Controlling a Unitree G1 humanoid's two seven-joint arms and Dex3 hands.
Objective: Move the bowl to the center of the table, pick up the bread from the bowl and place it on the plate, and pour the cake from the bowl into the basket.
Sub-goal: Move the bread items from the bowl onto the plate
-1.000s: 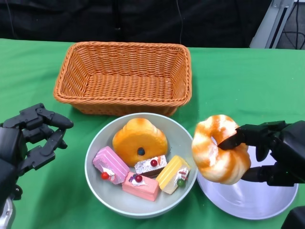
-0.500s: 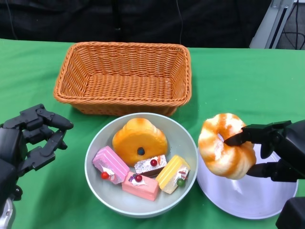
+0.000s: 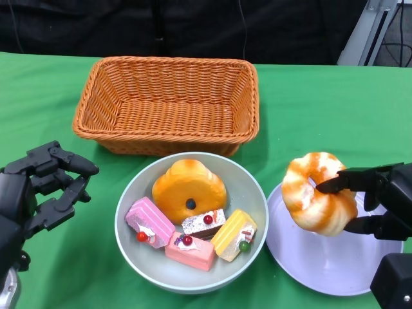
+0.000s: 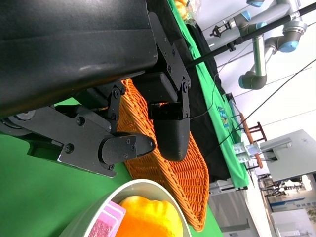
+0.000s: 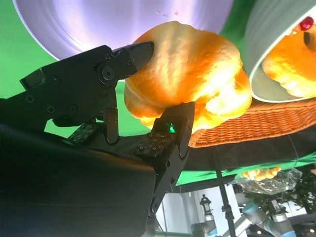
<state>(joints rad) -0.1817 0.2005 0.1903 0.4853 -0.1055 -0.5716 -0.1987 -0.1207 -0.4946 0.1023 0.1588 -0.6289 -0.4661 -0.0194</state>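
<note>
The right robot hand (image 3: 376, 206) grasps the ring-shaped bread (image 3: 317, 192), one finger through the hole and another under its outer edge; the right wrist view shows the same grip (image 5: 143, 113) on the bread (image 5: 192, 74). The bread hangs tilted above the plate (image 3: 322, 267) at about 4 o'clock on the green surface (image 3: 322, 109), its hole facing up toward 11 o'clock. It is golden orange with pale cream streaks and a glossy skin.

The left robot hand (image 3: 48, 183) sits at 8 o'clock, released, fingers apart and holding nothing, just beside the bowl (image 3: 132, 254).

The grey bowl stands at 6 o'clock, holding a round orange bun (image 3: 188, 187) and four cake slices (image 3: 187, 237), pink, white and yellow, topped with berries.

Beyond it, toward 12 o'clock, the wicker basket (image 3: 167, 103) lies with its long side running left to right.
</note>
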